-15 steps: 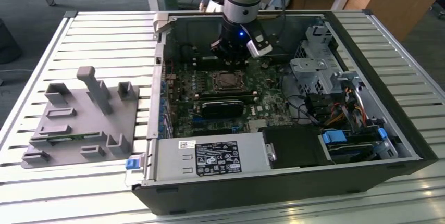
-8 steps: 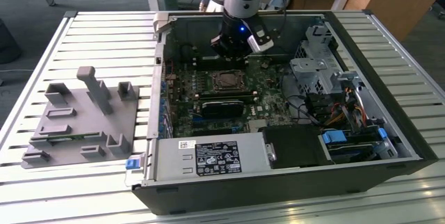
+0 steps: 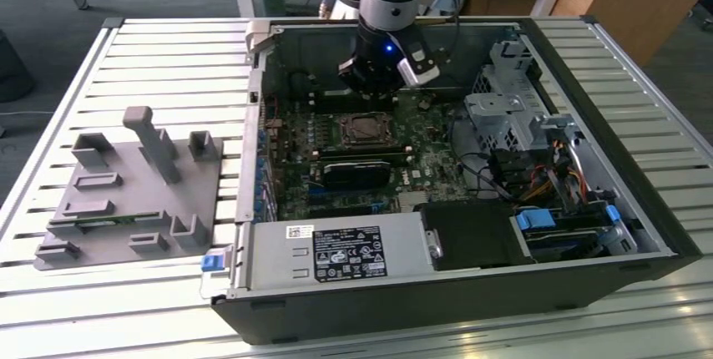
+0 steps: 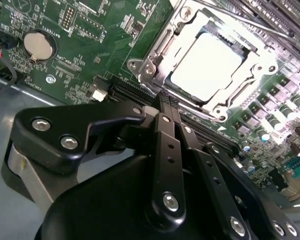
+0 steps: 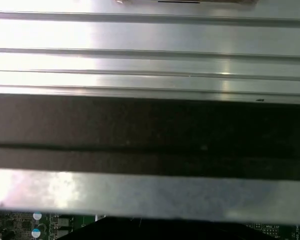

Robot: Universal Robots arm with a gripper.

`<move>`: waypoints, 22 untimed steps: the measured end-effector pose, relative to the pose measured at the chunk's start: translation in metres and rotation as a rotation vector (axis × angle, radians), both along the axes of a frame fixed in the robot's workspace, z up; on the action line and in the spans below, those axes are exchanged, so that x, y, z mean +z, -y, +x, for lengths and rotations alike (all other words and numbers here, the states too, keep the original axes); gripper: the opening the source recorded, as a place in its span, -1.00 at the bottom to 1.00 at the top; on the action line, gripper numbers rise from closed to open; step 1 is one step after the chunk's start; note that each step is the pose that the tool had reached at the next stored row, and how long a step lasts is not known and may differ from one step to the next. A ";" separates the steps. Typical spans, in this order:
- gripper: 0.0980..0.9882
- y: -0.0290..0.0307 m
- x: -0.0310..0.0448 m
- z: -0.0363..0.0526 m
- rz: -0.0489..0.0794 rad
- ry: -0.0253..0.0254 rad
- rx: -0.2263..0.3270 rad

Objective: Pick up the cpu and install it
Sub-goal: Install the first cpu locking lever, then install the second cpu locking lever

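The cpu (image 4: 206,67), a flat square chip with a bright silvery top, lies inside the metal socket frame (image 4: 150,65) on the green motherboard (image 4: 90,30). In the exterior view the socket (image 3: 366,129) sits mid-board in the open computer case. My gripper (image 4: 168,101) hangs just above the board beside the socket, its two black fingers (image 4: 164,125) pressed together with nothing between them. Seen from the exterior view, the gripper (image 3: 372,102) is over the board's far part, just behind the socket.
A grey tray (image 3: 112,217) with upright blocks lies on the slatted table (image 3: 167,50), at the exterior view's left. Inside the case are a power supply (image 3: 334,255), a drive cage (image 3: 507,113), cables (image 3: 546,179) and a coin battery (image 4: 38,45). The case wall (image 5: 150,130) is close by.
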State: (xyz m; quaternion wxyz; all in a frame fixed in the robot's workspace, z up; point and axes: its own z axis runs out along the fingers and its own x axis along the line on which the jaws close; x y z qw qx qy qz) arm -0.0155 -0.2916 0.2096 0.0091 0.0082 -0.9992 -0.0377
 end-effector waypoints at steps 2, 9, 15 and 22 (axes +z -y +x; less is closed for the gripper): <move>-0.98 0.0001 0.0000 0.0007 0.000 -0.0001 0.000; -0.98 0.0001 -0.0002 0.0038 0.000 0.0000 0.000; -0.98 0.0017 -0.0003 0.0044 0.000 0.0000 0.000; -0.98 0.0045 -0.0002 0.0052 0.000 0.0000 0.000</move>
